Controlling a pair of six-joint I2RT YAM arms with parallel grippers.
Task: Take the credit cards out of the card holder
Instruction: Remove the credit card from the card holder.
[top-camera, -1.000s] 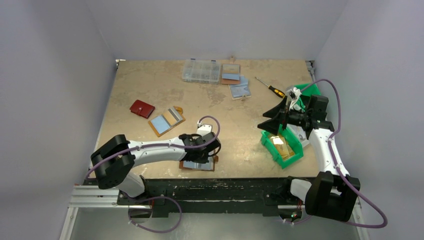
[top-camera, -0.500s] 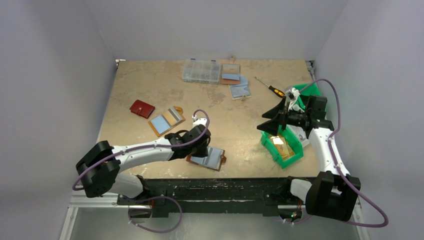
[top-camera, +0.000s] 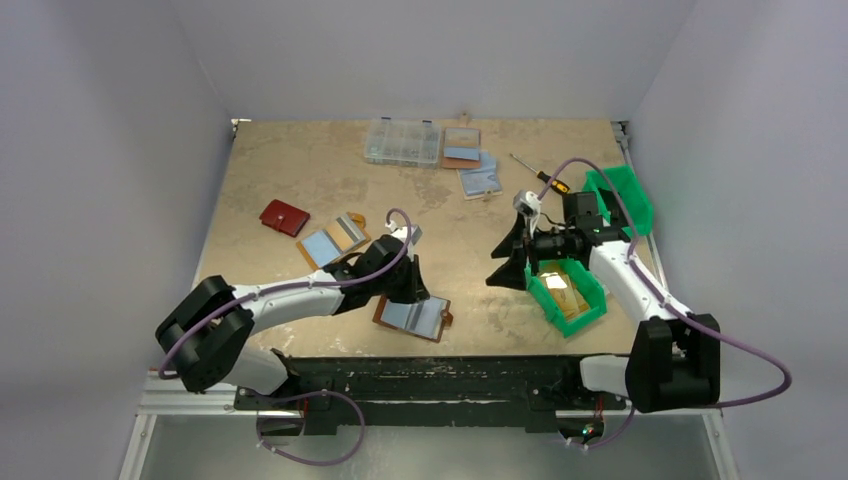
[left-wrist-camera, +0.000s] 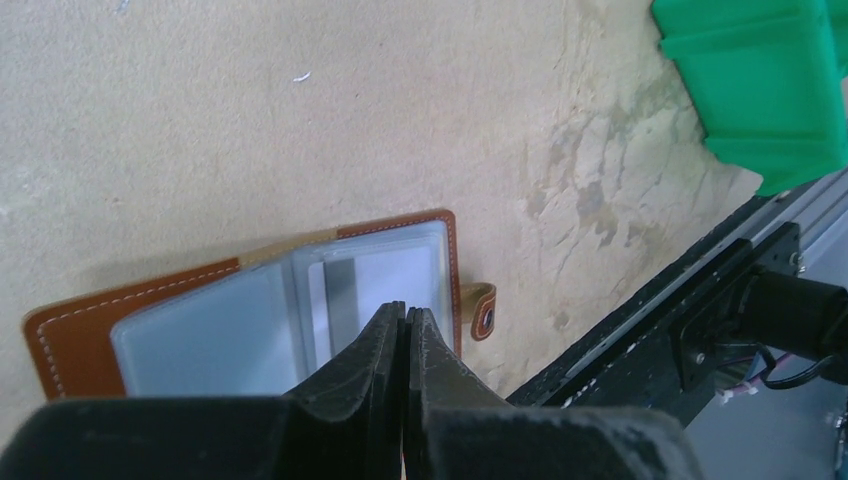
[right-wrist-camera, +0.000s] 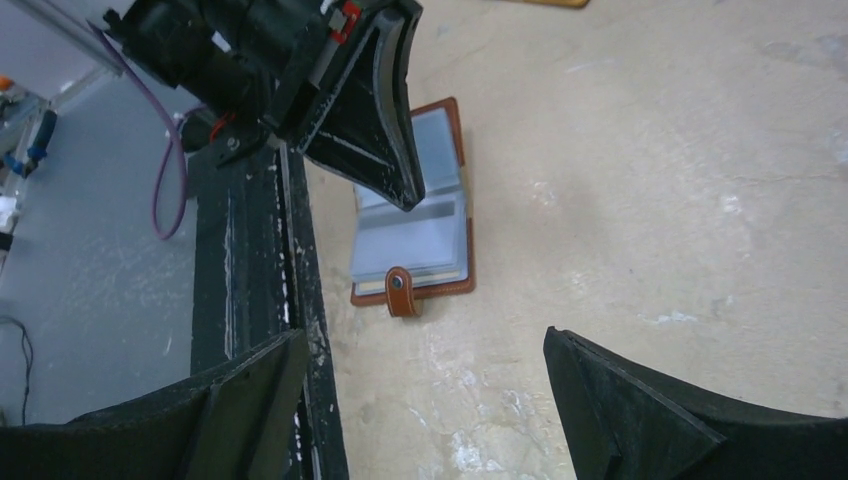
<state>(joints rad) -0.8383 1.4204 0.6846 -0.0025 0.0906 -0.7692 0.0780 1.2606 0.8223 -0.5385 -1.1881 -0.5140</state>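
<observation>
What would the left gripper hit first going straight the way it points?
The open card holder: the shut left gripper points down at its clear plastic sleeves, near the snap-tab side. Whether the tips already touch is unclear.
</observation>
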